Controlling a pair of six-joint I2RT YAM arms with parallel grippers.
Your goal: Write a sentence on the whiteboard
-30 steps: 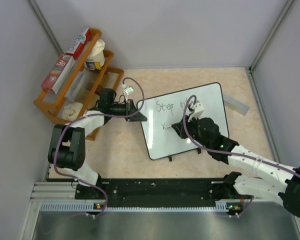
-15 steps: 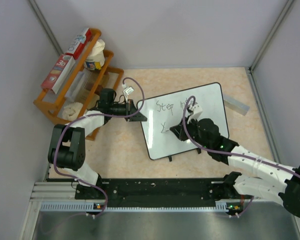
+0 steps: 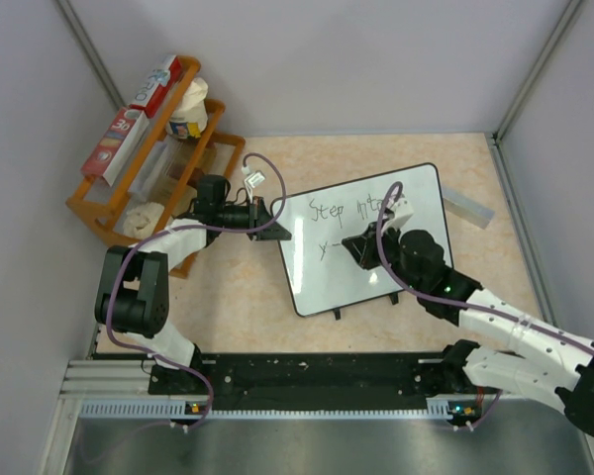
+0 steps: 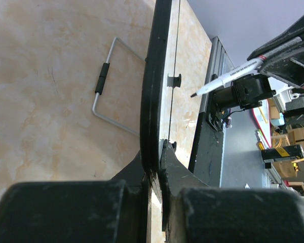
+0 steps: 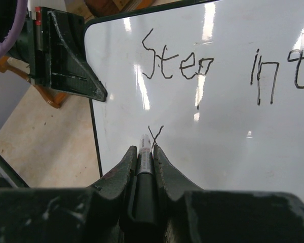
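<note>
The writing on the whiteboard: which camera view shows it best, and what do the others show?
Right wrist: the writing fills the frame, "Step int" and a y-like stroke by the marker clearly legible. Top external shows it small and faint. Left wrist sees the whiteboard edge-on, no writing.

One whiteboard, one marker, one orange rack, one grey bar.
</note>
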